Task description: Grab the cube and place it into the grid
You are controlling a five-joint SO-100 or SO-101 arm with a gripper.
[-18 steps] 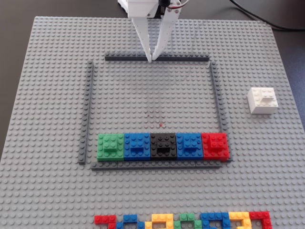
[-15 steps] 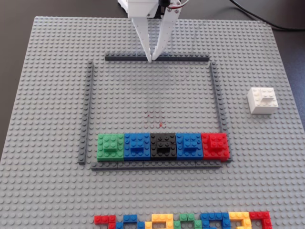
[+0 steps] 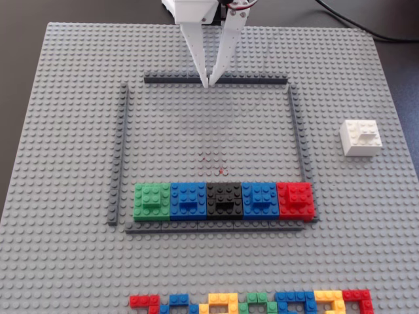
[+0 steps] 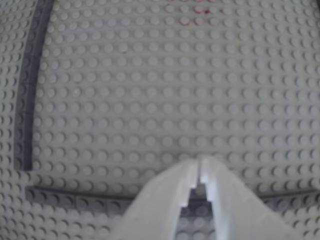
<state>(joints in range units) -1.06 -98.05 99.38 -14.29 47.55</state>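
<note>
The white cube [image 3: 359, 137] rests on the grey baseplate at the right in the fixed view, outside the grid [image 3: 209, 131]. It does not show in the wrist view. The grid is a square of baseplate framed by thin dark grey strips. My gripper [image 3: 207, 83] hangs over the grid's far strip [image 3: 249, 80], far to the left of the cube. Its white fingertips meet with nothing between them, and the wrist view shows the gripper [image 4: 199, 161] shut above that strip [image 4: 75, 196].
A row of green, blue, black, blue and red blocks [image 3: 223, 199] lines the grid's near edge. Small multicoloured bricks [image 3: 249, 302] lie along the baseplate's front edge. A black cable [image 3: 366, 29] runs behind the plate at the back right.
</note>
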